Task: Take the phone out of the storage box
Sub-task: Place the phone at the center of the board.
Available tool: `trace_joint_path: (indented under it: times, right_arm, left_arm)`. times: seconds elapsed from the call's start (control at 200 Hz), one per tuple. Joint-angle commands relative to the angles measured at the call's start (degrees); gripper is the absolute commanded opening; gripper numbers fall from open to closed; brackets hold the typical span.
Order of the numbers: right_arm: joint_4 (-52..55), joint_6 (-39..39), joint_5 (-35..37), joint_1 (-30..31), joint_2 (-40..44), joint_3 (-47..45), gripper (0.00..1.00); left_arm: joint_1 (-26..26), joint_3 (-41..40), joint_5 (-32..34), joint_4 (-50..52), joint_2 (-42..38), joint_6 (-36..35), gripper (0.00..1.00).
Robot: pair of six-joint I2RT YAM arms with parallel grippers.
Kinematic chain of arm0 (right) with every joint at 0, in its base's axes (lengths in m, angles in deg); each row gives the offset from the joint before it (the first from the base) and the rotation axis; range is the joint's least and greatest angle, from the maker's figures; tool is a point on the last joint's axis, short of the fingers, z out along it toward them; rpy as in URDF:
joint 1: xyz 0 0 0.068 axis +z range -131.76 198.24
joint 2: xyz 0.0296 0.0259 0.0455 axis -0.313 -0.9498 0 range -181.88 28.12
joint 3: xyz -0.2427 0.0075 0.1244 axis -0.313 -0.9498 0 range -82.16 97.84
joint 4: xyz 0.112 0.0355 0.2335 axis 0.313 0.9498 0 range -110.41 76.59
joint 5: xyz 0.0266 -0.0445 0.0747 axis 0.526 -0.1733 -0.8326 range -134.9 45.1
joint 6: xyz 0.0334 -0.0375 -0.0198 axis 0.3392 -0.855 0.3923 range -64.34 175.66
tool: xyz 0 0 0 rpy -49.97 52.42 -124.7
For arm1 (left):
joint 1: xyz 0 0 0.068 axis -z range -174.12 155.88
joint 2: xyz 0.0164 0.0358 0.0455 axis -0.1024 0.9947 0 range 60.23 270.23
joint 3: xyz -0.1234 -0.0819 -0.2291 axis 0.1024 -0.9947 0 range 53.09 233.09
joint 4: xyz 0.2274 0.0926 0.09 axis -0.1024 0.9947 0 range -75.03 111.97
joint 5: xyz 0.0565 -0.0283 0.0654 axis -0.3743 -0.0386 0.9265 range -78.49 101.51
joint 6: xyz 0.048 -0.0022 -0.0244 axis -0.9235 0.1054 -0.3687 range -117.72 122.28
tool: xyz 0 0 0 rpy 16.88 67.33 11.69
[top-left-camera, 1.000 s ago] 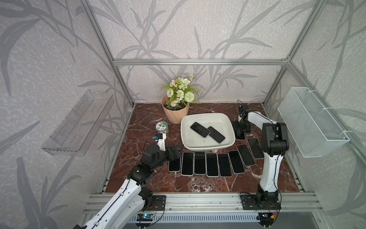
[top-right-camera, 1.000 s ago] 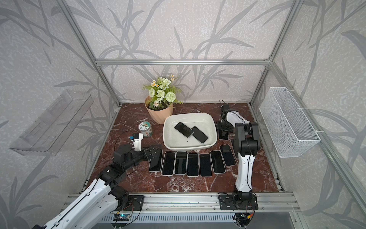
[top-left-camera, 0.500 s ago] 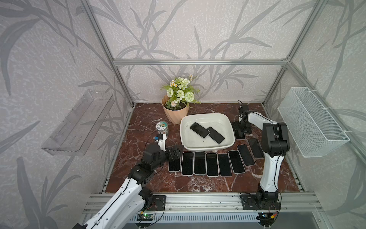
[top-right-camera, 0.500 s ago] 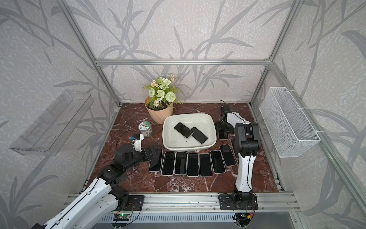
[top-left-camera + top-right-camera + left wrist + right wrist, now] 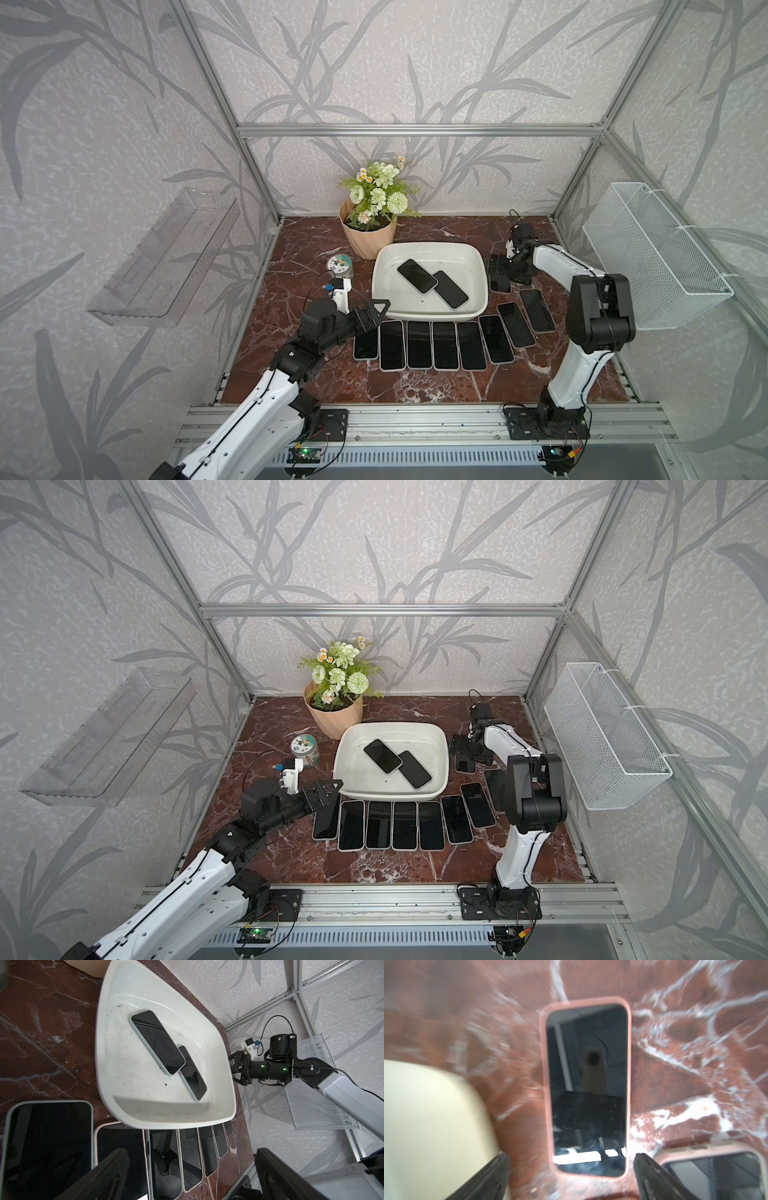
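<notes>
— Phones in the storage box [image 5: 428, 246], how many?
— Two, both flat and screen up on its floor. The upper phone [image 5: 417, 276] lies across one end of the lower phone [image 5: 450, 289]; the left wrist view shows the overlap plainly.
— And the arms?
— Right gripper [image 5: 572, 1157] hangs outside the box, low over a pink-cased phone [image 5: 586, 1088] that lies on the bench [image 5: 299, 257] just beside the box's wall. Its jaws stand wide on either side of that phone, touching nothing I can see. Left gripper [image 5: 374, 315] sits at the box's near corner, above the end of the row of phones [image 5: 444, 345], jaws wide and empty.
— So which step is this?
— I'd judge it the gap between picks: one phone set down, nothing in hand, two to go.
— Next move?
— Go into the box for the upper phone first, since it pins the other. It lies flat, so the jaws must come down straddling its narrow width and clear the rim on the lift.
</notes>
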Motion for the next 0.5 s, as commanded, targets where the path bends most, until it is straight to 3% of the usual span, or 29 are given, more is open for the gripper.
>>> trace_joint_path:
  times: [0.0, 0.25, 0.495]
  right_arm:
    - [-2.4, 1.0, -1.0, -0.3, 5.2, -0.7, 1.00]
    - [-3.9, 1.2, 0.4, -1.1, 13.9, -3.8, 0.99]
    - [-6.9, -0.4, -8.9, 1.7, 23.3, -6.4, 0.99]
  left_arm:
    - [0.5, -0.1, -0.5, -2.3, -0.4, 1.8, 1.00]
    - [1.1, 1.0, 0.6, -2.6, 0.7, 2.3, 1.00]
    - [1.7, 1.0, 2.3, -2.3, 0.8, 1.5, 1.00]
